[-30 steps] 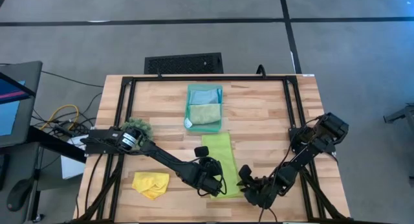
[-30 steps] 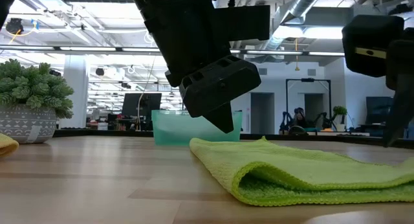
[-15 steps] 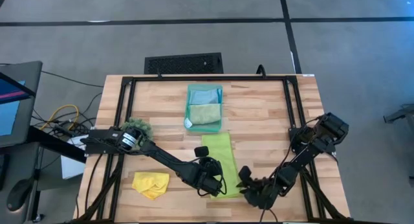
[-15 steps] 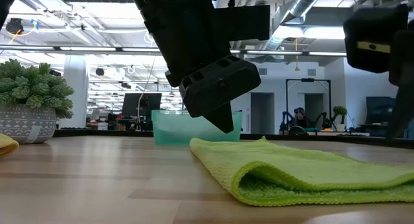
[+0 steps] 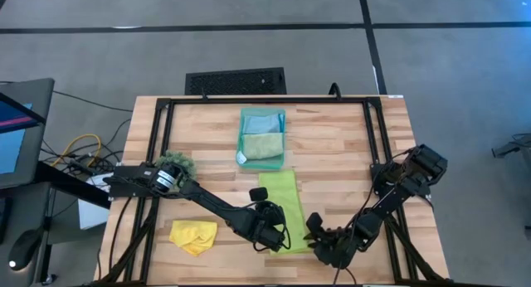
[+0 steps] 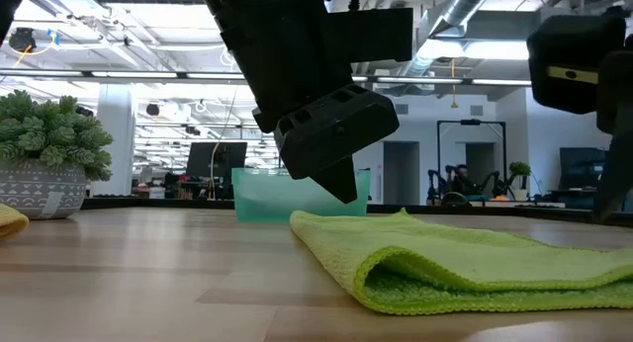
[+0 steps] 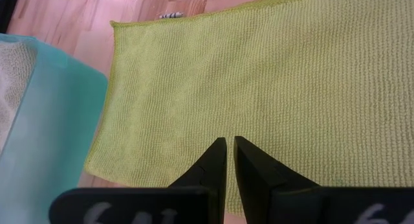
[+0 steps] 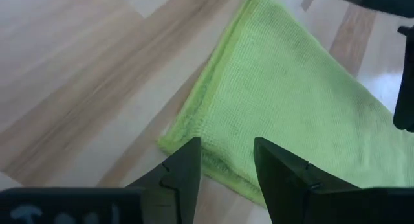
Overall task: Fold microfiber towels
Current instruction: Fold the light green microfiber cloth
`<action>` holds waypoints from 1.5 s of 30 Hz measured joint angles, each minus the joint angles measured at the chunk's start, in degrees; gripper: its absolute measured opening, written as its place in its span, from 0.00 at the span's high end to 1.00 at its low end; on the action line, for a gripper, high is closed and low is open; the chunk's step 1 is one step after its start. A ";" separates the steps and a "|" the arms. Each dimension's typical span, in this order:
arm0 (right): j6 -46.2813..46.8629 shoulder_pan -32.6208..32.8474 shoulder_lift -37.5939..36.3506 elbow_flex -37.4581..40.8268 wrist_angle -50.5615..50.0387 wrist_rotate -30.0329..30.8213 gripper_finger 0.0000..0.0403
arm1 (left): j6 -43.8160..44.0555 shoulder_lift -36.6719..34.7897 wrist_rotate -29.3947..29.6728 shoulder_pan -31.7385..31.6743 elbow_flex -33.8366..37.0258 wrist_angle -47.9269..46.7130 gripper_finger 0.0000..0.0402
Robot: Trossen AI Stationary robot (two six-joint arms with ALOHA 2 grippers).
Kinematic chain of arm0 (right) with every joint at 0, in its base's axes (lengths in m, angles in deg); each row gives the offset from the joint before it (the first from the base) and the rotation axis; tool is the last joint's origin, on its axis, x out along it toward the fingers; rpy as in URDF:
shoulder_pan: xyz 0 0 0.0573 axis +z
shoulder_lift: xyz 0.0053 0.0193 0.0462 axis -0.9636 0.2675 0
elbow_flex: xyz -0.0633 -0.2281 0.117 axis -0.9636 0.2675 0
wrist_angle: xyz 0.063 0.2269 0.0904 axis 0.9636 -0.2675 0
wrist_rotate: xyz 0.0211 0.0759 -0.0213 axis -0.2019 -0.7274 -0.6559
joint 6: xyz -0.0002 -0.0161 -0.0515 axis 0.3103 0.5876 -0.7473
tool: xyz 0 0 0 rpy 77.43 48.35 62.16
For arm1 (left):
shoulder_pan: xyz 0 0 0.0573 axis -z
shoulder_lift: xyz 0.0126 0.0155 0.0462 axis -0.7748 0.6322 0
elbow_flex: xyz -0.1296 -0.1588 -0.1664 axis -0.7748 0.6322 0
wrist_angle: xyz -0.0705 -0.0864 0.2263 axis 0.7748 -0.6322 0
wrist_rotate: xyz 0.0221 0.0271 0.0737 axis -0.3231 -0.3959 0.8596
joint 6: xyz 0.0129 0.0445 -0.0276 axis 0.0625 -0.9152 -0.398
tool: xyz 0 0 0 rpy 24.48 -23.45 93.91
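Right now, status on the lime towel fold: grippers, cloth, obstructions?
Left gripper shut, above lime towel. Right gripper open at its near corner, empty. Towel folded once, flat. Nothing blocking.

Open-plan robotics lab: exposed ceiling ducts, monitors, distant robot rigs.

Lime towel folded flat mid-table — yellow towel crumpled, two more in tray.

I've got bare wood open across the table's far right. Both arms crowd the near edge, left gripper and right gripper flanking the lime towel. Teal tray blocks centre-back, plant and yellow towel clutter the left.
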 joint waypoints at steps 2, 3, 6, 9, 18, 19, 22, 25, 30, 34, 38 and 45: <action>-0.36 -0.04 0.00 0.00 0.59 0.00 0.59 | 0.00 0.00 0.00 0.00 0.00 0.00 0.94; -0.43 -0.04 0.00 0.00 0.99 0.00 0.59 | 0.00 0.00 0.00 0.00 0.00 0.00 0.94; -0.69 -0.05 0.00 0.00 3.34 0.00 0.59 | 0.00 0.00 0.00 0.00 0.00 0.00 0.94; -1.51 -0.08 0.00 -0.02 4.31 0.02 0.59 | 0.00 0.00 0.00 0.00 0.00 0.00 0.94; -1.49 1.79 0.00 -0.02 -1.34 2.81 0.59 | 0.00 0.00 0.00 0.00 0.00 0.00 0.94; -1.50 1.87 0.00 -0.02 -1.81 2.85 0.59 | 0.00 0.00 0.00 0.00 0.00 0.00 0.94; -1.48 1.68 0.00 0.00 -1.93 3.00 0.59 | 0.00 0.00 0.00 0.01 0.00 0.00 0.94; -1.60 1.38 0.00 0.00 -1.83 2.73 0.59 | 0.00 0.00 0.00 0.00 0.00 0.02 0.94; -3.05 1.22 1.13 -0.04 -0.72 2.30 0.59 | 0.00 0.00 0.00 0.01 0.00 0.04 0.94; -5.66 0.96 4.06 -0.19 2.89 3.01 0.59 | 0.00 0.00 0.00 0.01 0.00 0.09 0.94; -6.69 0.84 5.21 -0.26 5.82 3.69 0.59 | 0.00 0.00 0.00 0.00 0.00 0.09 0.94; -7.49 1.85 3.29 -0.13 6.33 5.15 0.59 | 0.00 0.00 0.00 0.00 0.00 0.07 0.94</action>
